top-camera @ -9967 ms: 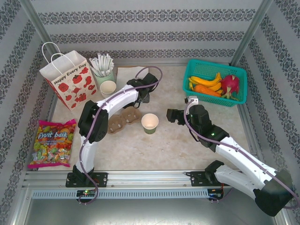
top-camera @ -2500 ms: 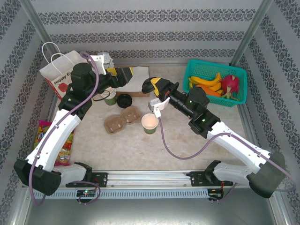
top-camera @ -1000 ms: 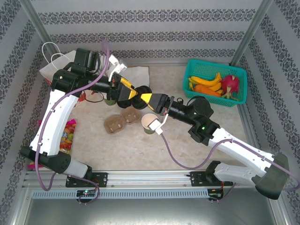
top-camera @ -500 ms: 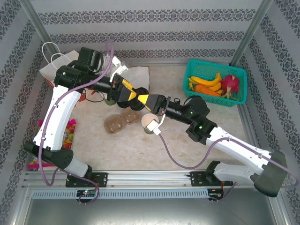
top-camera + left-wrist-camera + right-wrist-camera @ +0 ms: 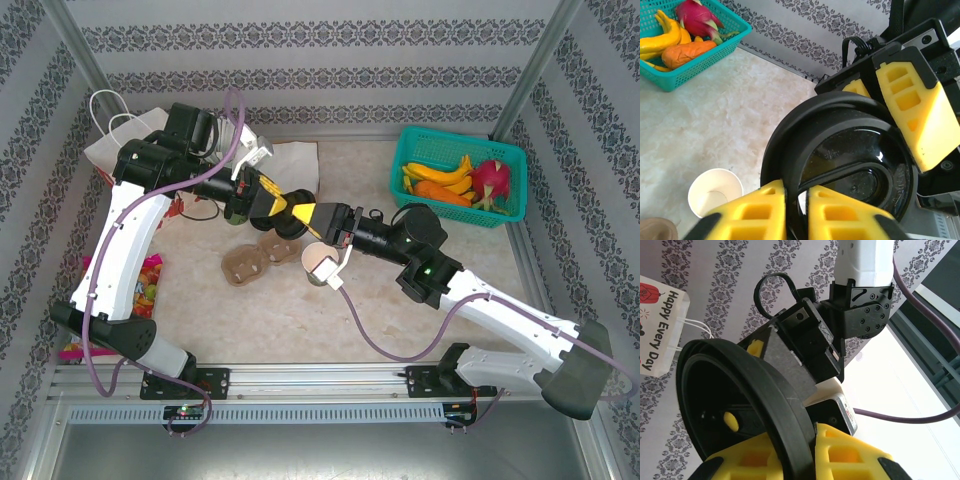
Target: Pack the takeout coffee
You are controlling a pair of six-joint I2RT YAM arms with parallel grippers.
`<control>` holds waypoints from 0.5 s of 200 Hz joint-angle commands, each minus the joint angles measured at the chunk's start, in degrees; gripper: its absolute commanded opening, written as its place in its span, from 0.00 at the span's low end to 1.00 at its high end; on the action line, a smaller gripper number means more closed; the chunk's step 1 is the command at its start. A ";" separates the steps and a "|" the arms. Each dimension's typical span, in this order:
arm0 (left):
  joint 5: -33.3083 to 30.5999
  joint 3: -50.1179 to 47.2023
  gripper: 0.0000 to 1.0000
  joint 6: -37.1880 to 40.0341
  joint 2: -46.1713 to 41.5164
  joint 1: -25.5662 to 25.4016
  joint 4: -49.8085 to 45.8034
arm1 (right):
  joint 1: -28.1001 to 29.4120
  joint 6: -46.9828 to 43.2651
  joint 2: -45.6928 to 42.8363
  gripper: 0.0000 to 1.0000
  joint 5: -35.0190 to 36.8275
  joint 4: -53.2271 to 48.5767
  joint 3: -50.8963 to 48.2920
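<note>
Likely light, stiff, slick black lid (image 5: pixel 850 150); left jaws and right jaws each clamp its rim; paper cup (image 5: pixel 320 262) looks crushable, grip mid-wall gently.

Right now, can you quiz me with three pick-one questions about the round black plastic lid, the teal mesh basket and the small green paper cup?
1. Where is the round black plastic lid?
A in the basket
B pinched between the left gripper and the right gripper
C on the cup

2. What colour is the mesh fruit basket?
A red
B white
C teal

3. The small green paper cup is:
A open-topped
B lidded
C squashed flat

Answers: B, both grippers clamp its rim in the air. C, its walls are teal. A, its pale inside shows.
</note>
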 commanded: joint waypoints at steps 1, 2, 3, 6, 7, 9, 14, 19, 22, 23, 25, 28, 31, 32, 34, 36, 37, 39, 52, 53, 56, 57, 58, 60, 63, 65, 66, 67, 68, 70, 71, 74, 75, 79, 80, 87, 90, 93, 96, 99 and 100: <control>1.16 0.32 0.08 1.24 -0.17 -0.55 -2.82 | 1.06 0.37 0.72 0.00 -1.03 2.06 2.59; 1.15 0.23 0.08 1.26 -0.22 -0.56 -2.72 | 1.06 0.36 0.71 0.00 -1.00 2.05 2.59; 1.10 0.19 0.08 1.18 -0.25 -0.56 -2.63 | 1.06 0.40 0.71 0.00 -1.02 2.04 2.59; 1.00 0.13 0.07 1.00 -0.36 -0.53 -2.38 | 1.06 0.35 0.70 0.00 -1.03 1.96 2.53; 0.98 0.14 0.07 0.92 -0.40 -0.55 -2.28 | 1.06 0.40 0.70 0.00 -1.00 1.95 2.52; 0.83 0.10 0.07 0.74 -0.50 -0.56 -2.10 | 1.06 0.49 0.70 0.00 -0.97 1.88 2.53; 0.61 -0.09 0.05 0.26 -0.64 -0.55 -1.46 | 1.06 0.47 0.70 0.00 -0.88 1.78 2.59; 0.46 -0.31 0.03 -0.28 -0.88 -0.48 -0.73 | 1.06 0.52 0.70 0.00 -0.72 1.44 2.57; 0.32 -0.41 0.02 -0.56 -0.95 -0.47 -0.34 | 1.06 0.52 0.68 0.00 -0.59 1.19 2.63; 0.24 -0.44 0.02 -0.65 -1.01 -0.47 -0.17 | 1.06 0.52 0.69 0.00 -0.51 1.04 2.66; 0.25 -0.46 0.01 -0.86 -1.07 -0.54 0.12 | 1.06 0.50 0.68 0.00 -0.32 0.78 2.68; 0.12 -0.63 0.00 -1.10 -1.23 -0.53 0.49 | 1.06 0.52 0.63 0.00 -0.02 0.27 2.76; 0.03 -0.71 0.00 -1.34 -1.35 -0.48 0.91 | 1.06 0.39 0.62 0.00 0.26 -0.25 2.83; -0.03 -0.81 0.00 -1.44 -1.38 -0.48 0.99 | 1.06 0.37 0.61 0.00 0.40 -0.43 2.85; -0.14 -0.91 0.00 -1.62 -1.52 -0.50 1.26 | 1.06 0.35 0.61 0.00 0.61 -0.71 2.85; -0.19 -0.97 0.00 -1.78 -1.62 -0.52 1.60 | 1.06 0.35 0.66 0.00 0.83 -0.96 2.86; -0.23 -1.03 0.00 -1.84 -1.69 -0.50 1.77 | 1.06 0.44 0.64 0.00 0.90 -1.04 2.86; -0.37 -1.14 0.00 -2.05 -1.75 -0.50 2.05 | 1.06 0.50 0.62 0.00 1.11 -1.26 2.86; -1.80 -2.19 0.00 -2.95 -2.58 -0.49 3.84 | 1.06 1.79 0.46 0.10 2.97 -3.69 3.12; -2.05 -2.29 0.00 -2.99 -2.66 -0.48 3.94 | 1.06 1.91 0.41 0.13 3.20 -4.08 3.17; -2.56 -2.52 0.00 -3.24 -2.84 -0.53 4.49 | 1.06 2.22 0.27 0.21 3.90 -5.32 3.32; -2.82 -2.64 0.00 -3.40 -2.88 -0.50 4.66 | 1.06 2.43 0.22 0.24 4.15 -5.73 3.31; -3.04 -2.70 0.00 -3.57 -2.98 -0.49 4.88 | 1.06 2.62 0.15 0.27 4.40 -6.15 3.30; -3.49 -2.87 0.00 -3.85 -3.17 -0.48 5.31 | 1.06 2.98 0.10 0.33 4.97 -7.02 3.41; -4.20 -3.13 0.00 -4.44 -3.44 -0.50 5.99 | 0.99 3.62 -0.19 0.42 5.81 -8.34 3.65; -4.63 -3.27 0.00 -4.84 -3.55 -0.52 6.51 | 0.98 4.20 -0.29 0.50 6.40 -9.08 3.76; -4.91 -3.41 0.00 -5.08 -3.62 -0.54 6.73 | 0.97 4.47 -0.37 0.52 6.67 -9.50 3.79; -5.18 -3.52 0.00 -5.20 -3.71 -0.55 6.97 | 0.97 4.83 -0.45 0.56 6.98 -9.89 3.85; -5.45 -3.62 0.00 -5.35 -3.83 -0.51 7.18 | 0.93 5.18 -0.49 0.60 7.32 -10.25 3.88; -5.98 -3.83 0.00 -5.68 -4.00 -0.53 7.65 | 0.89 5.84 -0.58 0.66 7.94 -11.01 3.90; -6.29 -3.91 0.00 -5.85 -4.11 -0.50 7.91 | 0.89 6.21 -0.64 0.68 8.28 -11.39 3.95; -7.04 -4.25 0.00 -6.37 -4.39 -0.50 8.64 | 0.88 7.06 -0.85 0.78 9.32 -12.29 3.97; -7.17 -4.34 0.00 -6.55 -4.44 -0.49 8.89 | 0.84 7.22 -0.91 0.80 9.72 -12.73 3.94; -8.37 -4.77 0.00 -7.17 -4.82 -0.49 9.90 | 0.80 7.74 -1.09 0.89 11.28 -14.15 3.79; -8.63 -4.90 0.00 -7.34 -4.96 -0.52 10.14 | 0.80 7.83 -1.12 0.91 11.71 -14.45 3.72; -10.47 -5.65 0.00 -8.45 -5.56 -0.53 11.73 | 0.79 7.63 -1.16 0.98 14.63 -15.93 2.93; -11.18 -5.98 0.00 -8.83 -5.84 -0.56 12.48 | 0.87 7.42 -1.08 0.98 15.92 -16.02 2.58; -11.76 -6.27 0.00 -9.09 -6.14 -0.51 13.13 | 0.95 7.38 -0.93 0.98 17.35 -15.68 1.89; -12.52 -6.49 0.00 -9.32 -6.38 -0.48 13.63 | 1.10 7.53 -0.77 0.98 18.78 -15.07 1.22; -13.24 -6.79 0.00 -9.69 -6.57 -0.50 14.30 | 1.33 8.00 -0.65 0.98 20.10 -14.41 0.75; -13.43 -6.88 0.00 -9.83 -6.59 -0.53 14.49 | 1.37 8.22 -0.63 0.98 20.64 -14.27 0.53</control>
